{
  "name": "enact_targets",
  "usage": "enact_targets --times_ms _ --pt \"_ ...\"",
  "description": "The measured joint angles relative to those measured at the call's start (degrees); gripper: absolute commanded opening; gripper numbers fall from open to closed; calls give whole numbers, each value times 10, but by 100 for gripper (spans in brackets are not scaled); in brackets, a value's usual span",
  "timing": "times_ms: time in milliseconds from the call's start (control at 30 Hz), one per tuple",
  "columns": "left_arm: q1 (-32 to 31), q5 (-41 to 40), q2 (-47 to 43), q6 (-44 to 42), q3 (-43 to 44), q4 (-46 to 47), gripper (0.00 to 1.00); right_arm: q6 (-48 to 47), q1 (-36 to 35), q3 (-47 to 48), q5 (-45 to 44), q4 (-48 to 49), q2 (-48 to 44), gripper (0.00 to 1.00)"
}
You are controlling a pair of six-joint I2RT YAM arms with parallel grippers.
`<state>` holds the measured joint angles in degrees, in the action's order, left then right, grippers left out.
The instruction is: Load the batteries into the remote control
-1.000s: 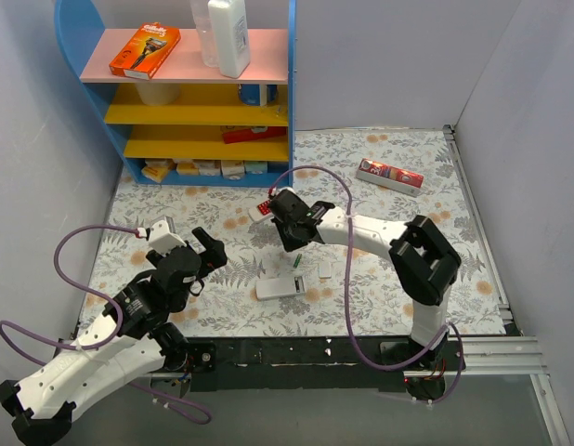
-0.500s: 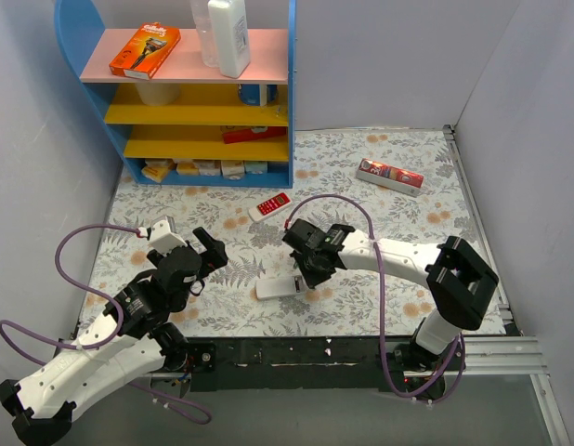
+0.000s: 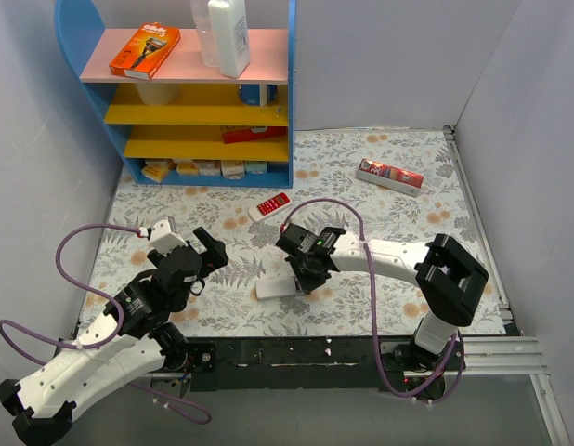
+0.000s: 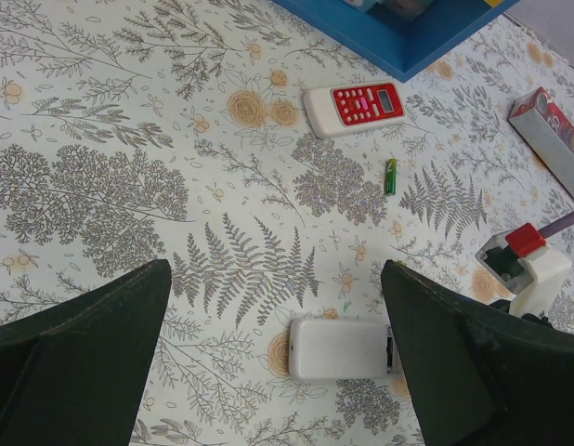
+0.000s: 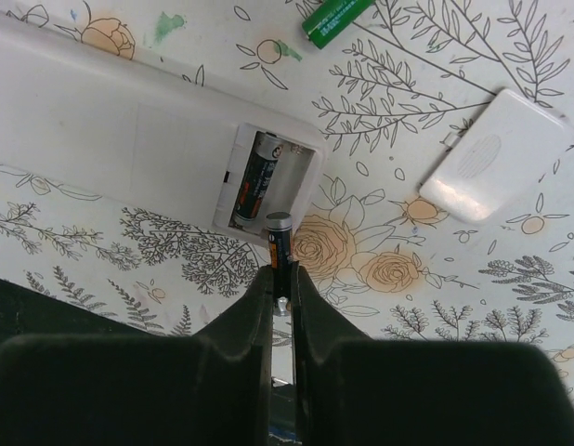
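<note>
The remote control (image 5: 101, 121) lies white back up, also seen in the top view (image 3: 276, 289) and the left wrist view (image 4: 338, 348). Its battery compartment (image 5: 292, 172) is open, and one dark battery (image 5: 254, 181) lies in the left slot. My right gripper (image 5: 281, 274) is shut on a second dark battery (image 5: 280, 237), whose metal end hangs just over the compartment's near edge. In the top view this gripper (image 3: 304, 276) is at the remote's right end. A green battery (image 5: 335, 17) lies loose on the cloth beyond the remote. My left gripper (image 4: 276, 307) hangs open and empty above the cloth, left of the remote.
The white battery cover (image 5: 491, 153) lies right of the remote. A red remote (image 3: 270, 204) and a flat red-grey box (image 3: 389, 175) lie farther back. A blue shelf unit (image 3: 176, 93) stands at the back left. Grey walls close both sides.
My right arm has swung from near the red remote down to the white remote's right end, with the battery in its jaws. The left arm has not moved.
</note>
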<state>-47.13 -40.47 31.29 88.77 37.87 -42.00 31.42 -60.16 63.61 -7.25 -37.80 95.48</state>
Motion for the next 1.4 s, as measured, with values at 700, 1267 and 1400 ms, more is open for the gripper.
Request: enact_targets --times_ms 700,1267,1400 --pt "0 2 2 1 0 0 98 38 -3 39 -10 -15 42 18" --pt "0 5 0 2 0 0 98 51 -3 53 -15 -28 64 31" --pt "0 5 0 2 0 0 98 52 -3 56 -15 -28 64 32"
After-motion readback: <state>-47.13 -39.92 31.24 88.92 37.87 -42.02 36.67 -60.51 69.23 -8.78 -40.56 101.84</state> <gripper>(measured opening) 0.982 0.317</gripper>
